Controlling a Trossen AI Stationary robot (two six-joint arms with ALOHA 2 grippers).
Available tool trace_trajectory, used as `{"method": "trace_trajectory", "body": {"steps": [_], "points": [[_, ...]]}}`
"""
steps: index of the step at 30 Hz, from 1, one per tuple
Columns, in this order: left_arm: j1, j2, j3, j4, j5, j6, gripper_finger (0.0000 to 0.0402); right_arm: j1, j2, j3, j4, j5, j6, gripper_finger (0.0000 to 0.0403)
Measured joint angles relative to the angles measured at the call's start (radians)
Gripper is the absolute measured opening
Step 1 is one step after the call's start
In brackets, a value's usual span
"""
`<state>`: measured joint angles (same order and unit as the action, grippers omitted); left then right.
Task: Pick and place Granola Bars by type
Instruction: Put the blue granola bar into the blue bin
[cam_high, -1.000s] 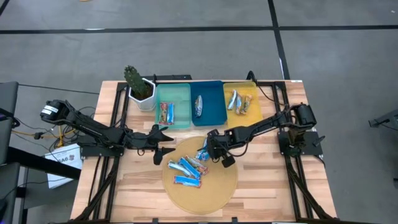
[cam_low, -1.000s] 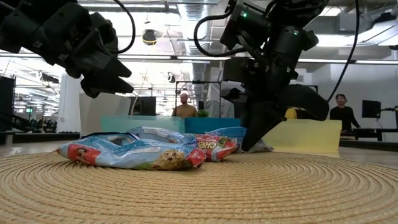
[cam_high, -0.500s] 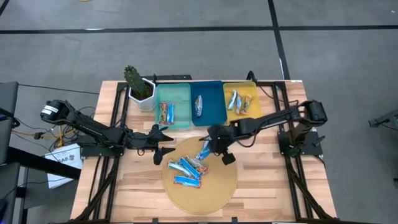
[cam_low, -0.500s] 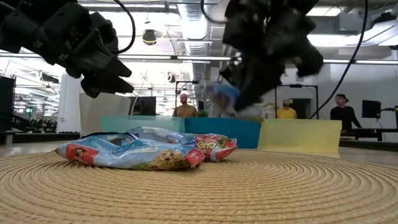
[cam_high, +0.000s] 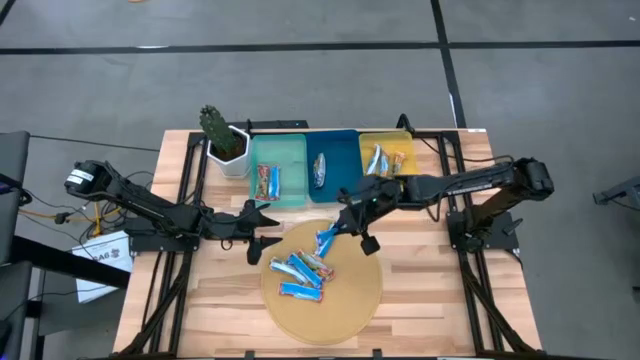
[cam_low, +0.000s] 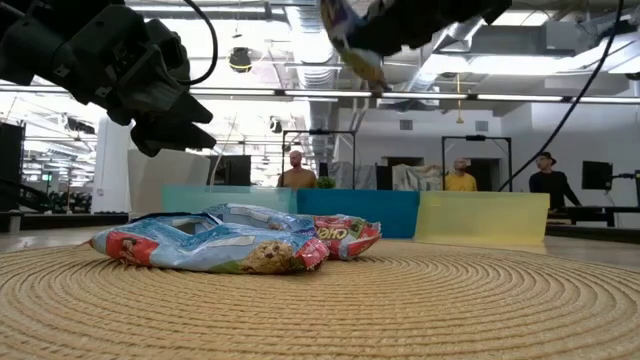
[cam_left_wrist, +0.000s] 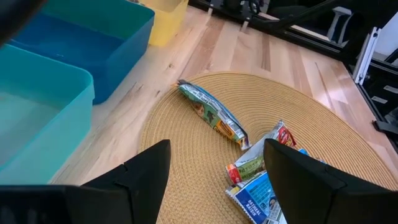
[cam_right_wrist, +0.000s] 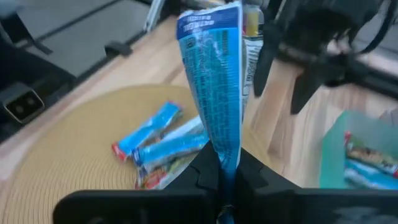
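Several blue-white granola bars (cam_high: 298, 268) lie in a heap on the round woven mat (cam_high: 345, 305); they also show in the low view (cam_low: 215, 245) and the left wrist view (cam_left_wrist: 264, 171). My right gripper (cam_high: 348, 222) hangs above the mat's far part, shut on one blue-white bar (cam_high: 326, 239). In the low view this bar (cam_low: 352, 38) is high above the mat. My left gripper (cam_high: 262, 228) hovers open at the mat's left edge, holding nothing. My right gripper (cam_right_wrist: 224, 177) pinches the blue-white bar by one end (cam_right_wrist: 225, 158) between its two fingers. The fingers come from the table's right, slanting down. The bar is lifted clear of the mat, and its free end (cam_right_wrist: 210, 22) points away from the fingers toward the table's left.
Three trays stand along the far edge: teal (cam_high: 290, 150) with a red-brown bar (cam_high: 267, 182) and a blue one, blue (cam_high: 343, 185) with a silvery bar (cam_high: 319, 170), yellow (cam_high: 402, 150) with several bars (cam_high: 383, 163). A potted cactus (cam_high: 220, 135) stands left of them. People are in the room behind.
My right gripper has risen from the mat with the blue-white bar and drawn a little toward the far edge. The bar, first down by the mat, now hangs lifted clear, high above it. The other bars have not moved.
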<state>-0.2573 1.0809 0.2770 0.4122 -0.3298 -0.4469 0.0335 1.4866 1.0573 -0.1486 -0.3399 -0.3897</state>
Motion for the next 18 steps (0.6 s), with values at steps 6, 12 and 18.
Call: {"method": "trace_trajectory", "body": {"steps": [6,12,18], "points": [[0.0,0.0,0.0,-0.001,0.0,0.003,0.0249,-0.026,-0.047,0.0,0.035,-0.041,0.017,0.0004],[0.0,0.0,0.0,-0.003,-0.001,0.018,0.0249,-0.043,-0.046,0.0,0.045,-0.039,0.062,0.0005],[0.0,0.0,0.0,-0.003,-0.009,0.037,0.0249,-0.062,-0.024,-0.002,0.123,-0.027,0.127,0.0003]]}}
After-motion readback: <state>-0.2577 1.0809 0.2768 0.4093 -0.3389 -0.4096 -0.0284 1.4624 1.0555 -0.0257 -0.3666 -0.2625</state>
